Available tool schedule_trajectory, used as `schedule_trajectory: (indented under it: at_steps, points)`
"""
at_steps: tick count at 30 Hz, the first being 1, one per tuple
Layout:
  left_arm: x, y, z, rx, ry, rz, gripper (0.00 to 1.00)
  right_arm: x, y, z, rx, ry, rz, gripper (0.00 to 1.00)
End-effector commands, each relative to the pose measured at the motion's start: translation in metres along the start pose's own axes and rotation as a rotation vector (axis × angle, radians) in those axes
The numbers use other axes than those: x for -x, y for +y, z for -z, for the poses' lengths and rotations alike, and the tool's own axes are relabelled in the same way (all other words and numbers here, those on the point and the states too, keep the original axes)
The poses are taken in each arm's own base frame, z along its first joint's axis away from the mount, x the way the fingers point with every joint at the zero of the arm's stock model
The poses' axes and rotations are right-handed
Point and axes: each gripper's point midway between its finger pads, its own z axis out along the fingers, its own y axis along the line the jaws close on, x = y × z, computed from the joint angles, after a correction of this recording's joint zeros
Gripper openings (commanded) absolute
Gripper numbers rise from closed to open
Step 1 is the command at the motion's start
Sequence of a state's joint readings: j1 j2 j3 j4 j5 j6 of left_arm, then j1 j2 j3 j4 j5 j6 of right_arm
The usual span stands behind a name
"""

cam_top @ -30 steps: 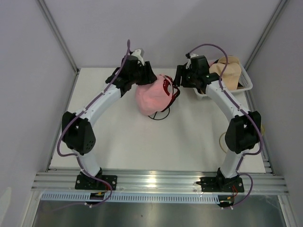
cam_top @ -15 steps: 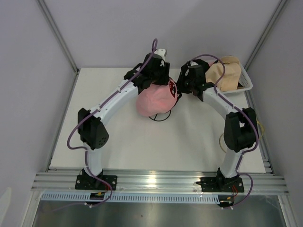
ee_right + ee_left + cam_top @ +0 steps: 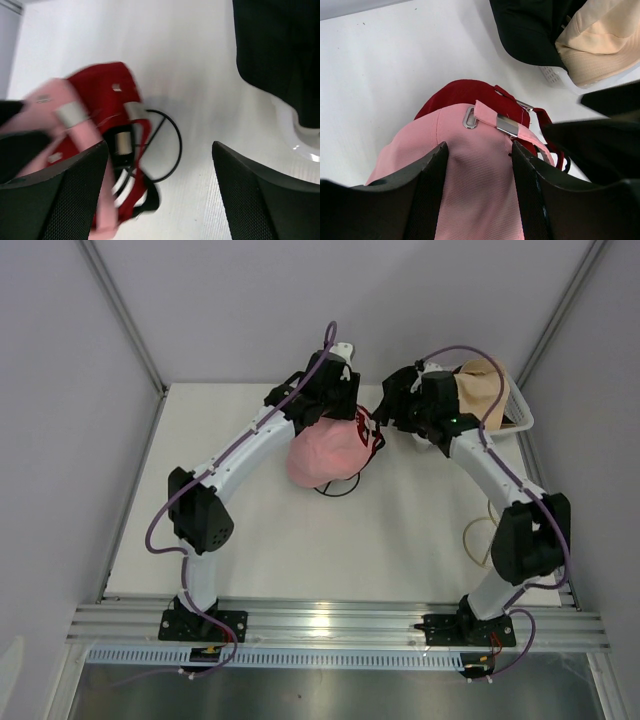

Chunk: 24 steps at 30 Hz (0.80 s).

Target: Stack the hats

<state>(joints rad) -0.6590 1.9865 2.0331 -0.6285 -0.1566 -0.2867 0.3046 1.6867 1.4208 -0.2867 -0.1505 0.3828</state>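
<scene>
1. A white surface (image 3: 250,530) enclosed by pale walls (image 3: 60,390) carries everything. Both arms reach from its near edge toward the far half.
2. The left hand (image 3: 479,150) sits over the pink cap (image 3: 322,452). Its two dark fingers (image 3: 432,195) stand partway apart, and pink fabric fills the gap from one to the other. Whether they pinch the cloth or only straddle it cannot be told.
3. Just beyond those fingers lies the pink cap's back strap (image 3: 495,117) with its metal buckle. Under it the red cap (image 3: 460,95) shows, so the pink cap rests on top of the red one.
4. The right hand (image 3: 160,165) hangs wide open with nothing between its fingers. It is over bare surface just to the right of the two caps, and its wrist view is partly blurred.
5. Below that hand a thin black cord (image 3: 172,150) loops out from under the red cap onto the surface.
6. Farther right, at the far right corner, stands a white mesh basket (image 3: 520,422). A black hat (image 3: 530,30) and a tan hat (image 3: 482,390) lie in it touching each other, the black one on the side nearer the caps.
7. The two stacked caps sit toward the far middle of the surface, near the basket but apart from it.
</scene>
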Motion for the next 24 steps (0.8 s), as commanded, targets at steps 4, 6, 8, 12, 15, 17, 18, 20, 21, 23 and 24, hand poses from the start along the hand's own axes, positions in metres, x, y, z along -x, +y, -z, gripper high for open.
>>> schedule_trajectory:
  at_steps: [4,6,8,12,15,17,18,20,21,23,24]
  points:
    - [-0.010,-0.010,-0.007,-0.024,0.032,-0.019,0.57,0.059,0.042,0.073,0.120,-0.198,0.095,0.89]
    - [-0.010,-0.012,-0.010,-0.028,0.033,-0.016,0.57,0.052,0.045,0.073,0.152,-0.179,0.106,0.89]
    - [-0.009,-0.012,-0.010,-0.031,0.031,-0.014,0.57,0.043,0.046,0.068,0.168,-0.152,0.111,0.87]
    - [-0.008,-0.012,-0.011,-0.027,0.033,-0.019,0.56,0.027,0.047,0.056,0.160,-0.096,0.175,0.82]
    - [-0.008,-0.011,-0.011,-0.024,0.034,-0.020,0.57,0.014,0.043,0.044,0.134,-0.049,0.226,0.81]
    - [-0.008,-0.010,-0.010,-0.022,0.033,-0.022,0.57,0.012,0.038,0.040,0.113,-0.033,0.235,0.79]
    - [-0.008,-0.009,-0.010,-0.021,0.034,-0.021,0.57,0.011,0.037,0.038,0.104,-0.028,0.238,0.76]
    - [-0.009,-0.008,-0.010,-0.019,0.037,-0.021,0.57,0.005,0.033,0.032,0.098,-0.006,0.242,0.75]
    - [-0.009,-0.007,-0.010,-0.018,0.039,-0.022,0.57,0.004,0.034,0.031,0.095,-0.004,0.250,0.75]
    - [-0.008,-0.008,-0.009,-0.019,0.037,-0.021,0.56,-0.001,0.029,0.024,0.070,0.012,0.257,0.73]
    - [-0.008,-0.008,-0.010,-0.022,0.038,-0.019,0.57,-0.002,0.025,0.021,0.043,0.014,0.264,0.70]
